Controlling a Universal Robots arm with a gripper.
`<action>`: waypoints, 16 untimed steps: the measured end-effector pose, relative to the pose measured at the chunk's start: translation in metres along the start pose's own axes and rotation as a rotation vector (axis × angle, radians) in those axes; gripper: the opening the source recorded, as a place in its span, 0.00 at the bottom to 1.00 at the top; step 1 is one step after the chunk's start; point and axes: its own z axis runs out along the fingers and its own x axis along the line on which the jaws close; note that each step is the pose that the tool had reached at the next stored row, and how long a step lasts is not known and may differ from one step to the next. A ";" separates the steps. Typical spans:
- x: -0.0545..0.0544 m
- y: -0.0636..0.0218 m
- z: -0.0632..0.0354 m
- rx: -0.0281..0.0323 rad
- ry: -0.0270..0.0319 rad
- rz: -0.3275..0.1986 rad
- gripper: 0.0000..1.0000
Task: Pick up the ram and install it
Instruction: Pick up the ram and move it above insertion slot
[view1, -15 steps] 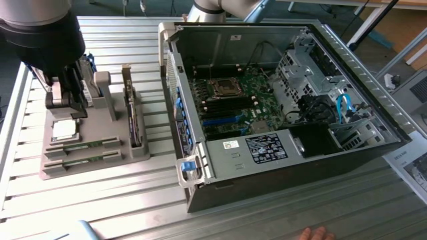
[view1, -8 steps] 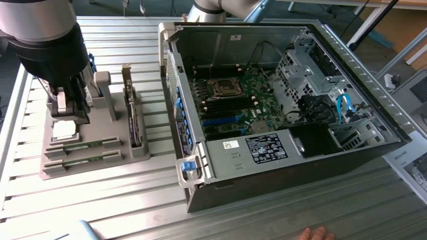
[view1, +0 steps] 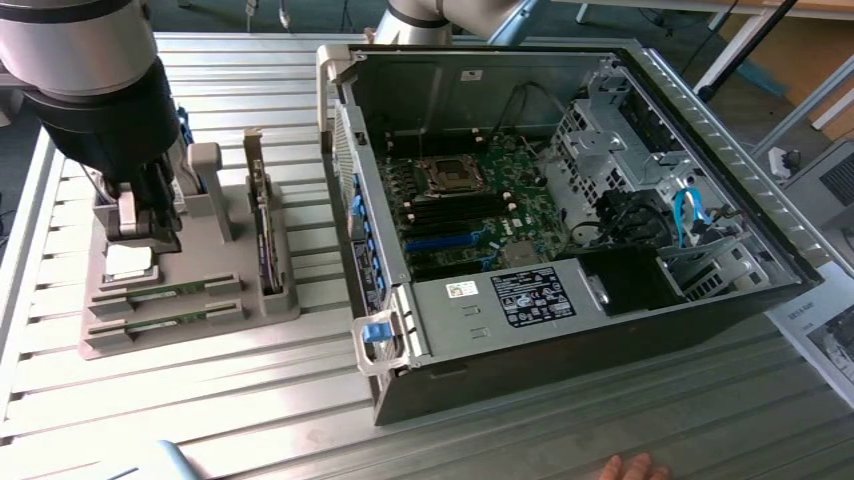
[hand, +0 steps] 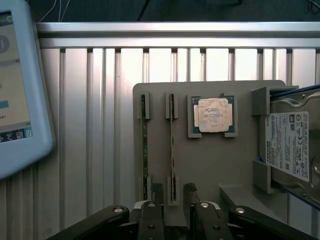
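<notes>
On the ribbed aluminium counter (view1: 561, 430), the black and silver computer case (view1: 441, 330) lies on its side with its panel off, so that the green motherboard (view1: 494, 190) inside is exposed. Nothing has been installed, as far as can be judged. The task is taken to be at its start, with both the pick-up and the fitting left to do.

The hand (hand: 173, 191) is held part open over the flat grey plastic holder (hand: 210, 165), beside the case at the exterior view's left. Its fingers (hand: 157, 192) hover above one end of the ram (hand: 172, 145), a long narrow green circuit-board stick seated on edge in a holder slot. Nothing is gripped, and the stick is not touched.

Counted:
- one case
- one holder
- one white-framed tablet (hand: 15, 90)
- one boxy silver hard drive (hand: 292, 145) with a white label
- two memory sticks, the ram and a matching second green stick (hand: 144, 145) just beside it
- one square silver processor chip (hand: 214, 115)
</notes>
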 end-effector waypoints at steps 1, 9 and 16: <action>0.000 0.0000 0.0000 0.0000 0.0000 0.000 0.30; 0.000 0.0007 0.0071 0.0001 -0.0001 0.000 0.30; -0.001 0.0022 0.0161 -0.0002 -0.0002 0.000 0.30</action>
